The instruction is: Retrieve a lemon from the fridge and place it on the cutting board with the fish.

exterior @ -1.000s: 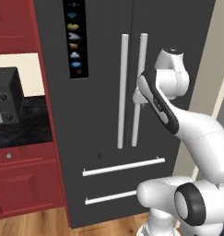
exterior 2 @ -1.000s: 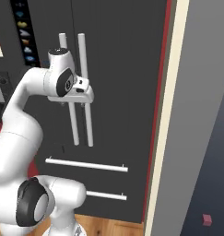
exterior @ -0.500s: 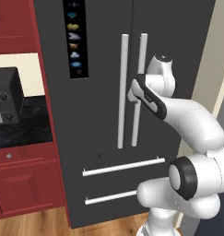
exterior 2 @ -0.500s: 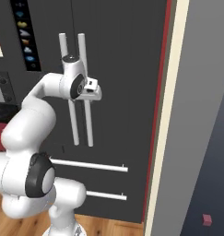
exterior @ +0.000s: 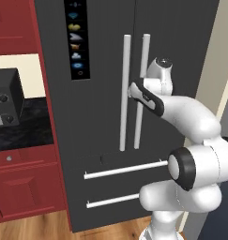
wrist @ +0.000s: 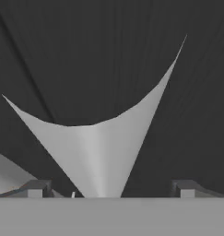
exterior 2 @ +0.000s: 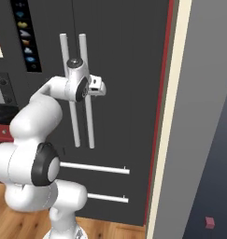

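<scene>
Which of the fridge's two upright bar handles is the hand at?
The right-hand handle of the pair: the open hand is level with its middle, while the left handle stands clear.

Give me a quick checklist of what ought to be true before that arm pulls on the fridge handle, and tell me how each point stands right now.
1. Fridge doors shut, so there is something to pull: ok.
2. Hand up at the right door handle: ok; in the right base view it sits beside that bar.
3. Fingers spread wide enough for the bar: ok, they stand far apart in the hand view.
4. Handle lined up between the fingers: ok, the pale bar runs up the middle of the hand view.
5. Fingers closed on the handle: not ok, still open.
6. Lemon waiting inside: cannot tell, doors are closed.
</scene>
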